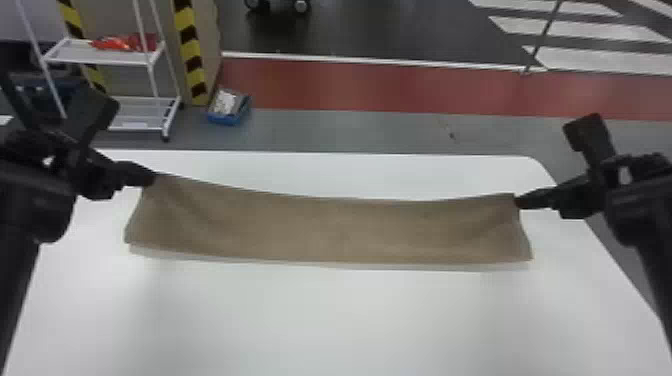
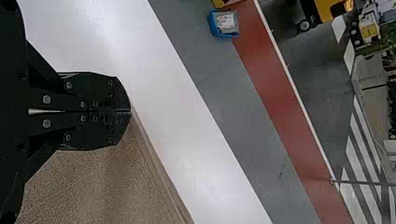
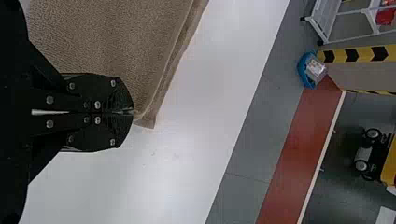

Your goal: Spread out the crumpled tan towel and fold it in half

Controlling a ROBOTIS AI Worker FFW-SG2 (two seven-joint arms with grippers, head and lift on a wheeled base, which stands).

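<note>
Left gripper and right gripper, both closed, pinch the tan towel by its far corners, stretched across the white table; beyond, far left, a blue bin's pale label is too small to read.

Open room spans the near part of the flat white round-cornered table; the long tan cloth towel bars the way farther back

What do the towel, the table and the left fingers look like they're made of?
The towel looks like cotton terry, matte with a fine pebbly weave. The table may be laminate, smooth white with a soft sheen. The left fingers could be metal or hard plastic, dark with shiny screws.
</note>
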